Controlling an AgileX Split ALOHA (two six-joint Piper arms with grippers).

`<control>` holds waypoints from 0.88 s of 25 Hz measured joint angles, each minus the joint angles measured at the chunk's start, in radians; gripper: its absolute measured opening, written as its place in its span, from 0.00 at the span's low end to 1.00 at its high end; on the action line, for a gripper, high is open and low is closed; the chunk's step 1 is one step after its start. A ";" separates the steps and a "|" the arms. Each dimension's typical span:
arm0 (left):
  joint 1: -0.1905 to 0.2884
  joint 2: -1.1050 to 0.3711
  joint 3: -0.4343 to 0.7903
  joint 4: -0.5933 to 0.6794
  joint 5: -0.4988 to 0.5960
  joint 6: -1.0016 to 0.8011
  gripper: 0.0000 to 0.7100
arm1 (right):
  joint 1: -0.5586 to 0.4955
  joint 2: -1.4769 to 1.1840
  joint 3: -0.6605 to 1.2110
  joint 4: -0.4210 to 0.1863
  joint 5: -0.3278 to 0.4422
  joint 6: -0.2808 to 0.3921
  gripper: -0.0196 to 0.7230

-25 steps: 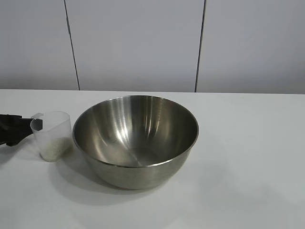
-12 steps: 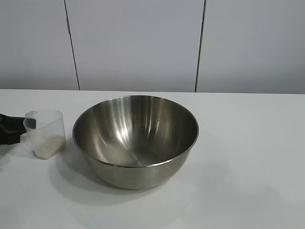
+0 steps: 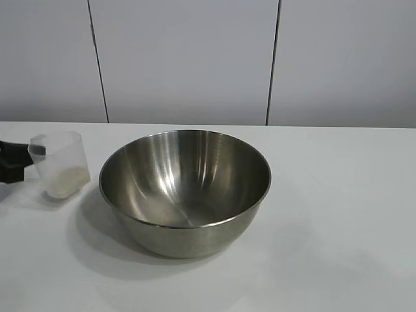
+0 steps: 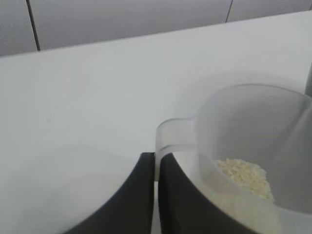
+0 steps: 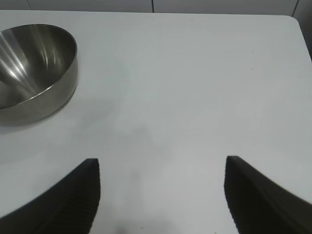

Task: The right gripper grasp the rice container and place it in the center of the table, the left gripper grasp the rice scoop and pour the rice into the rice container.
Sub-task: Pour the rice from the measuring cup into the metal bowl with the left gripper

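Observation:
The rice container, a large shiny steel bowl, stands in the middle of the white table; it also shows in the right wrist view. The rice scoop, a small translucent cup holding a little heap of rice, hangs just above the table left of the bowl. My left gripper is shut on the scoop's handle tab; the rice lies in the cup's bottom. My right gripper is open and empty over bare table, apart from the bowl and out of the exterior view.
A white panelled wall stands behind the table's far edge. The table's corner and edge show in the right wrist view. Bare tabletop lies to the right of the bowl.
My left gripper has lifted the rice scoop off the table and carried it a little left and up, tilting slightly. The bowl has not moved.

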 joint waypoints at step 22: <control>-0.746 -0.515 -0.091 -0.413 0.958 0.827 0.01 | 0.000 0.000 0.000 0.000 0.000 0.000 0.69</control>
